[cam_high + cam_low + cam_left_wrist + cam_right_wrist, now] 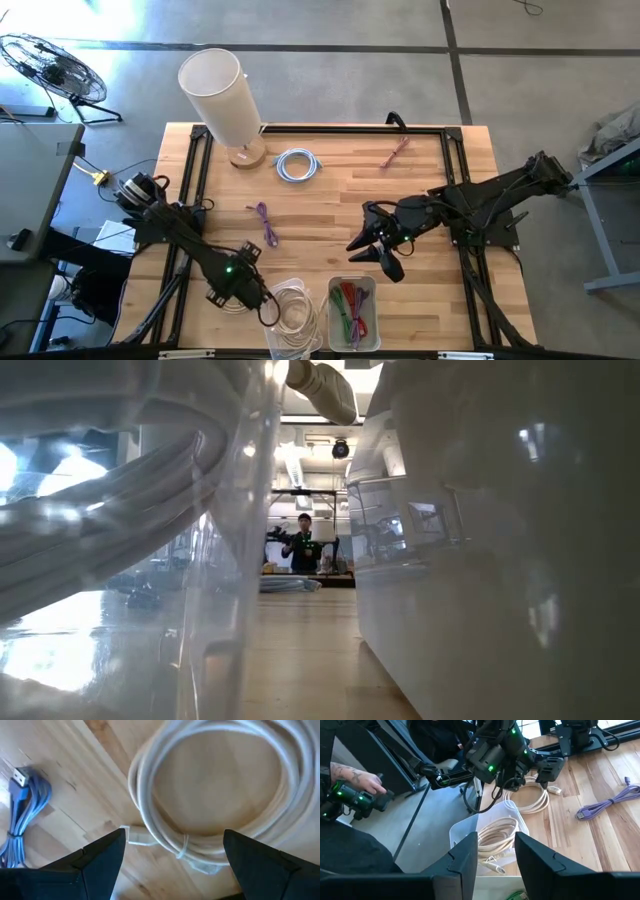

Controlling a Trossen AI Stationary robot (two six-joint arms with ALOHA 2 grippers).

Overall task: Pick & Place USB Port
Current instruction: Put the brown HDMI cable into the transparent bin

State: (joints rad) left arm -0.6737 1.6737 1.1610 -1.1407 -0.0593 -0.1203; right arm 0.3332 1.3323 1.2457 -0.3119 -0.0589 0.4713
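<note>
A white coiled cable lies flat on the wooden table near its front left, also seen from the right wrist. My left gripper hangs just above it, pointing down and open, with the coil's near loop and its tied plug end showing between the fingers. I see no touch. In the high view the left gripper covers most of the coil. My right gripper stays raised over the table's middle right, open and holding nothing.
A bluish-purple cable lies behind the coil, with a blue-white coil and a pink cable farther back. A lamp stands at the far left. Two clear bins sit at the front edge, one with white cables and one with red and green cables. A person's hand is beyond the table.
</note>
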